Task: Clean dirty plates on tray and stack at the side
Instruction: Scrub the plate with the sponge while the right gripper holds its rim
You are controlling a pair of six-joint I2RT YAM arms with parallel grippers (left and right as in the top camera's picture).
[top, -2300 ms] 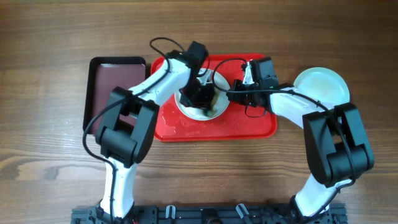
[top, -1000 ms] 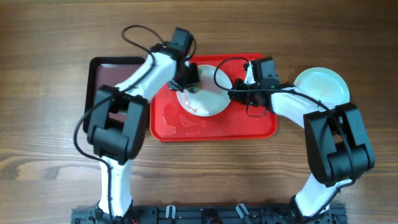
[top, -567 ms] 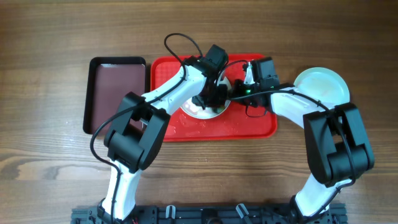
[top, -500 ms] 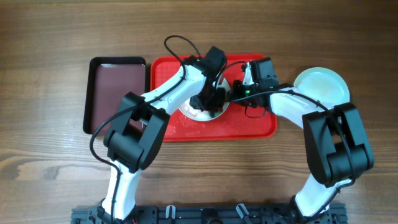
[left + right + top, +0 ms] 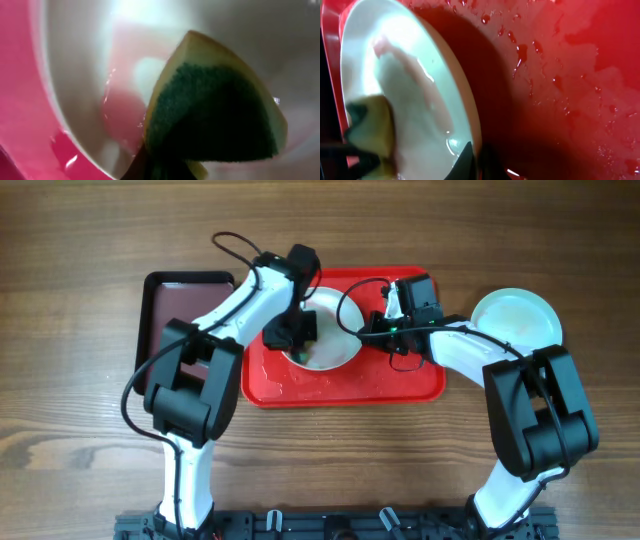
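Sponge (image 5: 215,117) in left tool (image 5: 291,333) pressed on tilted plate (image 5: 332,350).

Yellow sponge (image 5: 215,115) with a green face fills the right, against a wet white plate (image 5: 75,85). Pinkish smear (image 5: 125,107) just left of it. Red tray (image 5: 20,100) along the left edge.

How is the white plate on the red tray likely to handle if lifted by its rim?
Probably slippery: the white plate glistens wet and droplets cover the red tray. Likely stiff: no bend shows under the sponge.
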